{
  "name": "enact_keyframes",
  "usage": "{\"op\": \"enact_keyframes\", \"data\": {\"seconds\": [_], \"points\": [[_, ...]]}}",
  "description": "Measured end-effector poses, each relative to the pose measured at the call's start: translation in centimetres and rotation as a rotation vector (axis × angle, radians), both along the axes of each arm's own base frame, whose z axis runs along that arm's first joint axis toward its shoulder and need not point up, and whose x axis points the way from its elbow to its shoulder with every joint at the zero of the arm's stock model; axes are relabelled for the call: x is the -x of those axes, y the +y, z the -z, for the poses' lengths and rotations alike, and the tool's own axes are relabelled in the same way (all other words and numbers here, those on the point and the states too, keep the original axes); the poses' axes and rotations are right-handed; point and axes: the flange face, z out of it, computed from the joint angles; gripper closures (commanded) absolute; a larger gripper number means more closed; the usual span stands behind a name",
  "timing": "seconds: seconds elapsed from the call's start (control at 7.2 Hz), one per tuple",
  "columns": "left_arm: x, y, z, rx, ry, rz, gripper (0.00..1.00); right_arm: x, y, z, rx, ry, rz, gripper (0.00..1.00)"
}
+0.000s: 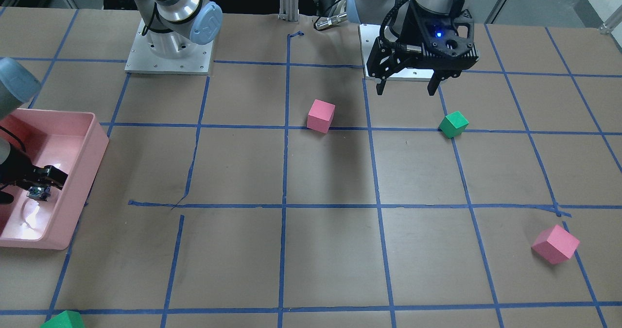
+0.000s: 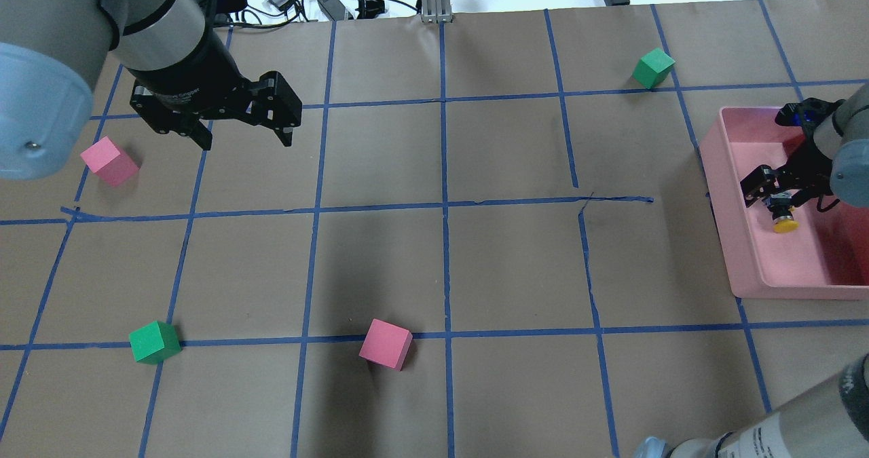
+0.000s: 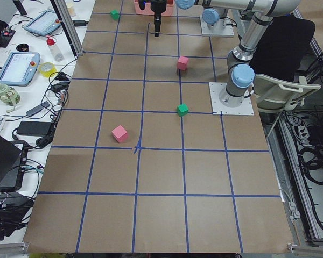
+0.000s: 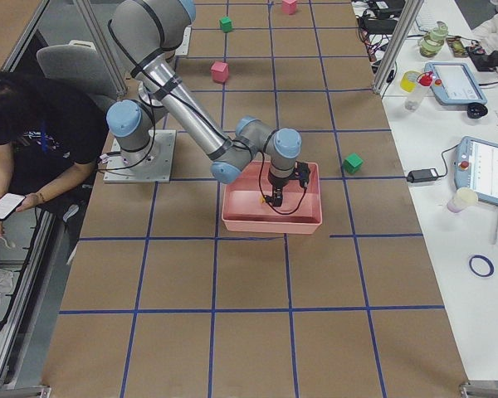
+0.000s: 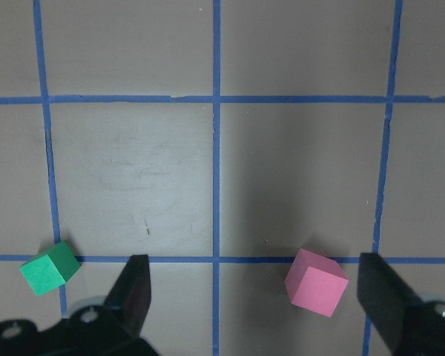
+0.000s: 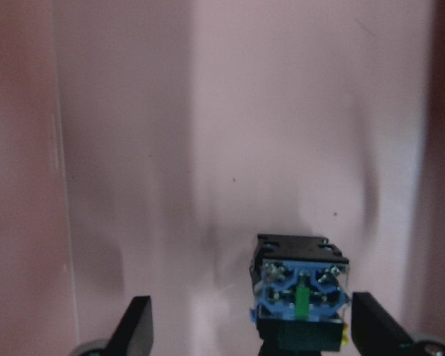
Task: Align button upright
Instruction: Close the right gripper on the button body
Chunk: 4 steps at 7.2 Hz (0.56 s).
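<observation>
Between the parted fingers (image 6: 139, 326) of the right gripper (image 6: 256, 315), unclamped, the button (image 6: 300, 293) is seen in the pink bin (image 2: 747, 268) at the tabletop's (image 2: 475, 261) 3 o'clock, base toward the wrist camera. Righting is judged undone. At 10 o'clock the left gripper (image 2: 244, 139) is seen open and empty.

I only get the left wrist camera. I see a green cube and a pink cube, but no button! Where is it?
Observer: It's in the pink bin, at the robot's right end of the table.
Operator: Is it standing up yet?
Observer: It doesn't look like it. The button seems to lie on its side, with its yellow cap pointing toward the robot.
</observation>
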Motion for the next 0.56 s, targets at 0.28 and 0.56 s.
{"op": "enact_keyframes", "data": {"seconds": [0.28, 0.56], "points": [[-0.04, -0.23, 0.57, 0.005, 0.000, -0.006, 0.00, -0.01, 0.07, 0.08, -0.006, -0.003, 0.000, 0.80], [-0.21, -0.38, 0.64, 0.003, 0.001, -0.005, 0.00, 0.02, 0.07, 0.07, -0.008, -0.003, -0.003, 1.00]]}}
